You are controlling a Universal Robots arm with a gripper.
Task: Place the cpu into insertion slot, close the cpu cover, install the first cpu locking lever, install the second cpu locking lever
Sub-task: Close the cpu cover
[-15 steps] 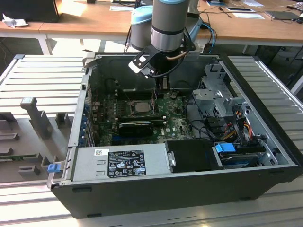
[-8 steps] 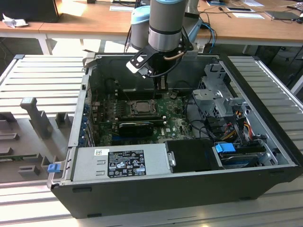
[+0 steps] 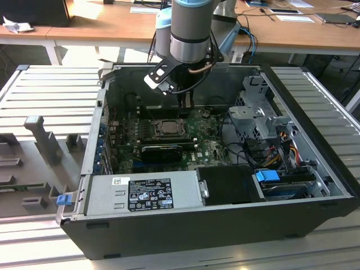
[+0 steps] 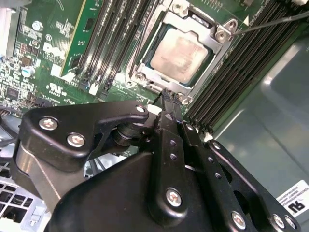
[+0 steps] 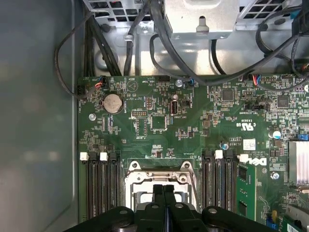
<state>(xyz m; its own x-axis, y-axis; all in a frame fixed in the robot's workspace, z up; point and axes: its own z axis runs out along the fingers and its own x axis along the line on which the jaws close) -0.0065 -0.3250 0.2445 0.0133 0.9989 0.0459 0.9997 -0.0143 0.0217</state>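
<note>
Hidden or unclear: the slot itself lay covered by the cpu (image 4: 183, 53) and the cover (image 4: 218, 52), so none of its black recess could be seen. In the first wrist view my own fingers (image 5: 158, 193) blocked the middle of the socket, and the picture edge cut off the rest. Could not tell whether my tips touched the cover's rim or hung just above it. Could not tell whether the cover was latched.

Jaws: fully closed, fingers pressed together, nothing seen between them. In the second wrist view the tips sat at the socket's edge, just beside the cpu.

Cpu: lay flat in the socket, silver top showing through the cover's window, frame down around it. A thin lever rod (image 4: 270, 21) ran out from one corner of the socket, over the memory slots (image 4: 231, 72).

Containers: the open case (image 3: 169, 225) lay on its side on the ribbed table (image 3: 50, 84). Inside it were the motherboard (image 5: 193, 125), a power supply (image 3: 143, 194) along the near wall, and cables (image 5: 159, 43), partly tangled, by the drive cage (image 3: 261, 115).
</note>
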